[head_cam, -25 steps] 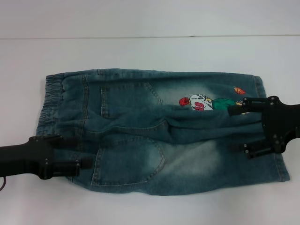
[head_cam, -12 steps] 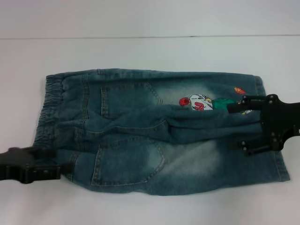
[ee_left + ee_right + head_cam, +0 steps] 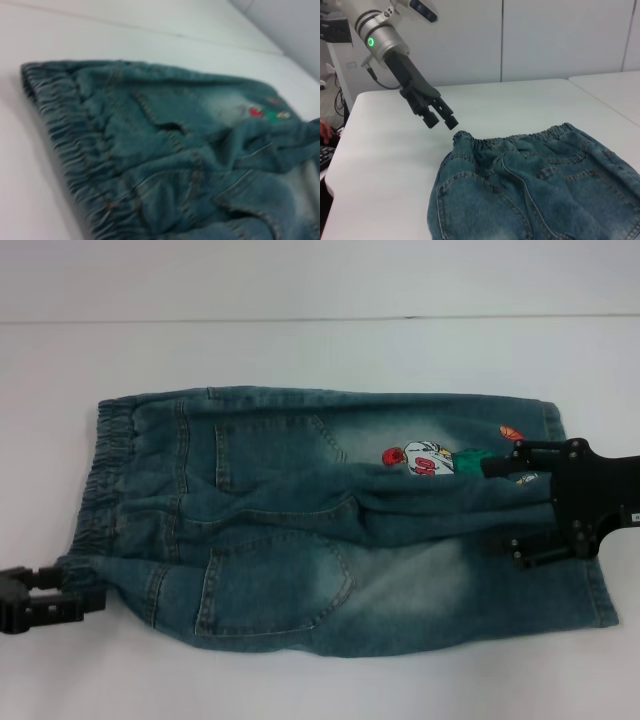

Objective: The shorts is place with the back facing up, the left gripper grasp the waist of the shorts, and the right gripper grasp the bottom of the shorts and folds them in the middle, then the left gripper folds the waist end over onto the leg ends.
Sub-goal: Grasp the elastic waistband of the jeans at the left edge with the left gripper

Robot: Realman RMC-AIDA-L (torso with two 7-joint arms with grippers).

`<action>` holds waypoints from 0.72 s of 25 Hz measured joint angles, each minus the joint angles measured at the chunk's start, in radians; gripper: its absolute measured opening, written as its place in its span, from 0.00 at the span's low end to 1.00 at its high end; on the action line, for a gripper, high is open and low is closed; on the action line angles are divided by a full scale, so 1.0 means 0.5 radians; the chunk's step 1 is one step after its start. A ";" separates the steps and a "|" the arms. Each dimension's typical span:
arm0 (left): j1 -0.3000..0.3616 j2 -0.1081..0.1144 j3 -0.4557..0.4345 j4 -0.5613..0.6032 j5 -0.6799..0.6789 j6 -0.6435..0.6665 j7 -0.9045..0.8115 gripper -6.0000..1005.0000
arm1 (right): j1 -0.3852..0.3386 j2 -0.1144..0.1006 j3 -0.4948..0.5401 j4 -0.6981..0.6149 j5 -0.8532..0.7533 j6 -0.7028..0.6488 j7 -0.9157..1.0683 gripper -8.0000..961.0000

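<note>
While the shorts [image 3: 340,520] lie flat on the white table [image 3: 300,350] with the back pockets up, the elastic waist [image 3: 100,480] points to the robot's left and the leg ends [image 3: 575,540] to its right. A fold ridge runs along the middle of the denim, and a small cartoon patch [image 3: 425,462] shows near the right end. The left gripper [image 3: 80,592] sits at the near corner of the waist, just off the cloth; its fingers [image 3: 442,116] are parted with nothing between them, hovering above the table in the right wrist view. The right gripper [image 3: 505,508] hangs over the leg ends, its fingers spread wide above the denim, gripping nothing.
</note>
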State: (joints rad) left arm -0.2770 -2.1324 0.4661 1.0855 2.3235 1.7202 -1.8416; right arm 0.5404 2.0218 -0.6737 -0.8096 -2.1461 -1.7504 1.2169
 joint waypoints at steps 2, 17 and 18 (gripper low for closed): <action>-0.009 -0.008 0.006 -0.009 0.052 -0.040 -0.002 0.93 | 0.001 0.000 0.001 0.001 0.000 0.000 -0.001 0.98; -0.029 -0.009 -0.001 -0.043 0.170 -0.155 -0.024 0.93 | 0.004 0.015 -0.005 0.002 -0.004 0.009 -0.001 0.98; -0.029 -0.007 -0.003 -0.042 0.173 -0.155 -0.025 0.93 | 0.004 0.016 -0.006 0.002 -0.005 0.012 -0.002 0.98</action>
State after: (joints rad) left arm -0.2915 -2.1361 0.4647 1.0645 2.4098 1.6427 -1.8542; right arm 0.5423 2.0299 -0.6768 -0.8083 -2.1487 -1.7443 1.2161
